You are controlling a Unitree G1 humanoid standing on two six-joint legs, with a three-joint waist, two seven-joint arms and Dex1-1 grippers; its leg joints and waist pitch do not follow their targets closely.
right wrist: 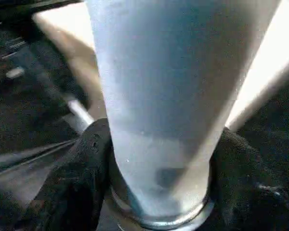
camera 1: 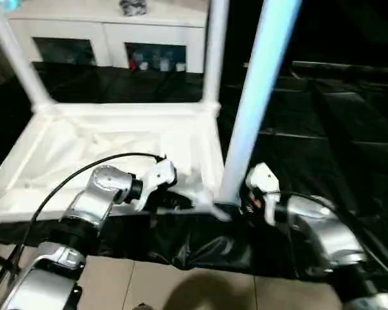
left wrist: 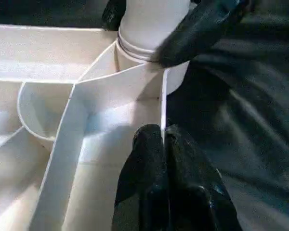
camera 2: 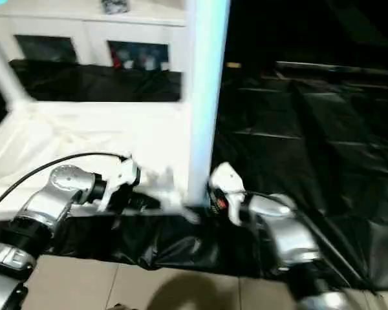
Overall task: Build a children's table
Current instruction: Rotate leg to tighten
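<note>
The children's table lies upside down on a black sheet, its white top [camera 1: 126,111] showing the ribbed underside. Two white legs [camera 1: 16,55] [camera 1: 215,51] stand upright in the far corners. A third leg [camera 1: 255,97] stands in the near right corner socket [left wrist: 144,62]. My right gripper [right wrist: 159,159] is shut on this leg just above the socket, with one black finger [right wrist: 82,173] on each side. My left gripper [left wrist: 156,139] is shut on the thin near rim wall of the top, a little left of that corner.
A white cabinet [camera 1: 110,32] with glass doors stands behind the table. The black sheet [camera 1: 323,129] spreads far to the right. Pale floor tiles [camera 1: 149,284] lie at the near edge. A black cable [camera 1: 71,177] arcs over my left forearm.
</note>
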